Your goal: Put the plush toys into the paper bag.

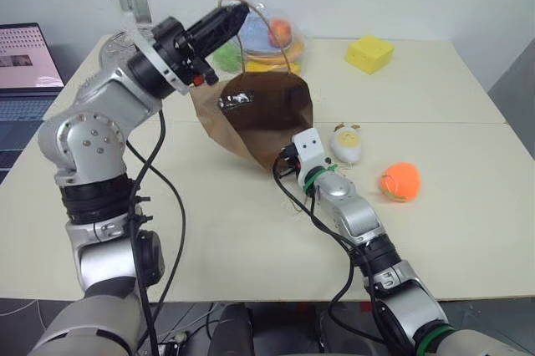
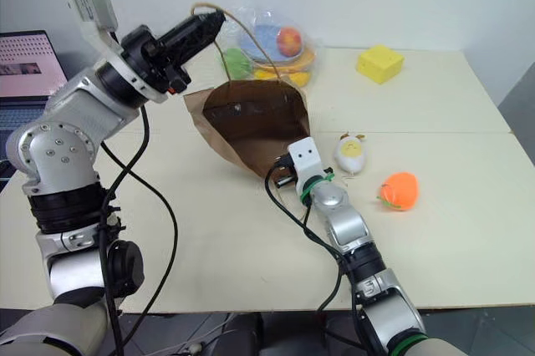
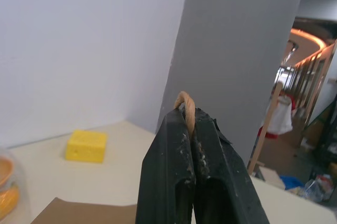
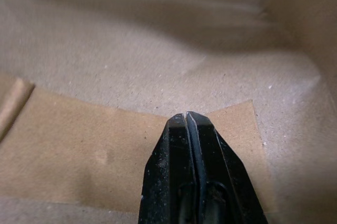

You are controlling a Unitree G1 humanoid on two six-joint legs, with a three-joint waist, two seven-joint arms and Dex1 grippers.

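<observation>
The left gripper [image 1: 238,12] is raised above the table [image 1: 251,247] with its fingers pinched tight on a tan handle [image 3: 185,103] of the paper bag [image 1: 255,118]; the wrist view shows the loop poking out between the closed fingers. The bag hangs tilted from that handle, its brown mouth gaping toward the robot and its lower edge resting on the table.

The right gripper [image 4: 188,116] is closed with nothing in it, and it reaches inside the bag's mouth at the lower rim, close to the brown paper lining.

Both plush toys are still outside the bag, on the table to its right. The white toy [image 1: 347,144] with the yellow patch lies just beside the right wrist, near the bag's mouth. The orange ball [image 1: 399,181] sits a little farther right and nearer the robot, apart from the white toy.

A yellow cube [image 1: 369,53] stands at the far side of the table. Behind the bag is a clear bag of toy fruit [image 1: 272,38].
</observation>
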